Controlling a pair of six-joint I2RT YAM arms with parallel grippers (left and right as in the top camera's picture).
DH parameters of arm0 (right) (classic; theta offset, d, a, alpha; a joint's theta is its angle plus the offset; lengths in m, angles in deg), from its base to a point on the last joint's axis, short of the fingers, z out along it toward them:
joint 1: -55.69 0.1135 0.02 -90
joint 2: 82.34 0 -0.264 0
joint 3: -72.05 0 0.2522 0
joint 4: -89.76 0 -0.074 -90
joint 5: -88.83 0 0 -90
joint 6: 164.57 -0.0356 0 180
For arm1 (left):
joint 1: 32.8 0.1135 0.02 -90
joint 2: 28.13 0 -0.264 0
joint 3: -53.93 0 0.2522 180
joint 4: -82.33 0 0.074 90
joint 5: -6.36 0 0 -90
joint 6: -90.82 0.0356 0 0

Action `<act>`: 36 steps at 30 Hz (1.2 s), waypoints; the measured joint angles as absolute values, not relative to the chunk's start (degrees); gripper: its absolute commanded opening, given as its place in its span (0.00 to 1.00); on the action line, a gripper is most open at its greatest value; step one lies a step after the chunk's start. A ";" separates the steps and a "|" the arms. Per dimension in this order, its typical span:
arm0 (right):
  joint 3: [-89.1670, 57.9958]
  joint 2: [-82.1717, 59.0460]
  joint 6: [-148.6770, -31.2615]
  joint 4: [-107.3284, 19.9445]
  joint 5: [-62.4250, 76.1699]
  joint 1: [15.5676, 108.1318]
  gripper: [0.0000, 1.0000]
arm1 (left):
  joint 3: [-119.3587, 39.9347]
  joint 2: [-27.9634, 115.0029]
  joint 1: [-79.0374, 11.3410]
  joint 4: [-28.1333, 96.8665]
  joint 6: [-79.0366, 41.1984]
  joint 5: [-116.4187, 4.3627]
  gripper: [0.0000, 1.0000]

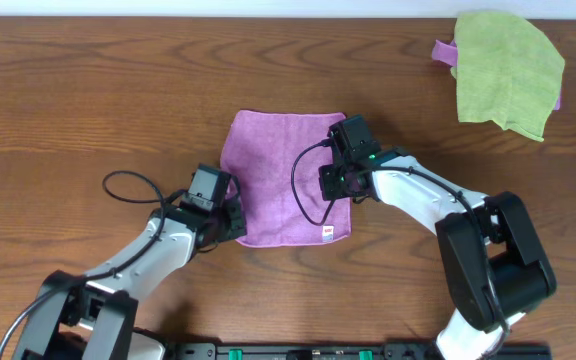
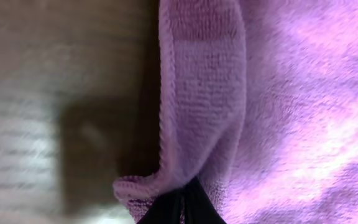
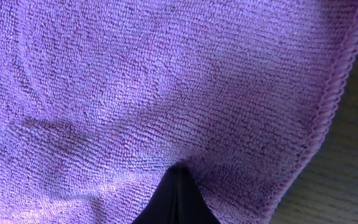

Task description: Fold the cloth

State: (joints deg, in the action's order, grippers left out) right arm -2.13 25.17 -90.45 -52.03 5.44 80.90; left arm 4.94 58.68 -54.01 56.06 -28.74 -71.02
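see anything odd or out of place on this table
The green cloth lies crumpled at the far right, over a purple piece peeking out beneath. The purple cloth in the middle has its left edge curled up. Nothing looks spilled.

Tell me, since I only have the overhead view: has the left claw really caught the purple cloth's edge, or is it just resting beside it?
Observer: Caught. The left wrist view shows the left claw closed on the purple cloth, with the edge gathered into a raised fold at its tips.
Operator: Is that edge off the table?
Observer: It looks so. A dark shadow lies under the lifted edge, on the table.
Operator: And the right claw?
Observer: The right wrist view shows the right claw closed on the fabric a little inside the stitched hem, with the pile puckering toward its tips.
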 measured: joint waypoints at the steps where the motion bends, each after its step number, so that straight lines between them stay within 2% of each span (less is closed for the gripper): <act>1: -2.13 25.17 -90.45 -52.03 5.44 80.90 0.01 | 4.68 59.18 -54.01 56.69 -28.74 -70.72 0.06; 5: -2.13 25.17 -90.45 -52.03 5.44 80.90 0.01 | 3.96 60.56 -54.01 58.22 -27.94 -69.99 0.06; 27: -2.13 25.17 -90.45 -52.05 5.42 80.90 0.01 | -0.92 60.62 -54.27 32.78 -30.82 -73.32 0.06; 36: -2.13 25.17 -90.45 -52.03 5.44 80.90 0.01 | -3.21 62.46 -54.67 29.63 -30.93 -76.40 0.06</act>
State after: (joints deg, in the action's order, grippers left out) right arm -2.13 25.17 -90.45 -52.03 5.44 80.90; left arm -3.21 62.46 -54.67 29.63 -30.93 -76.40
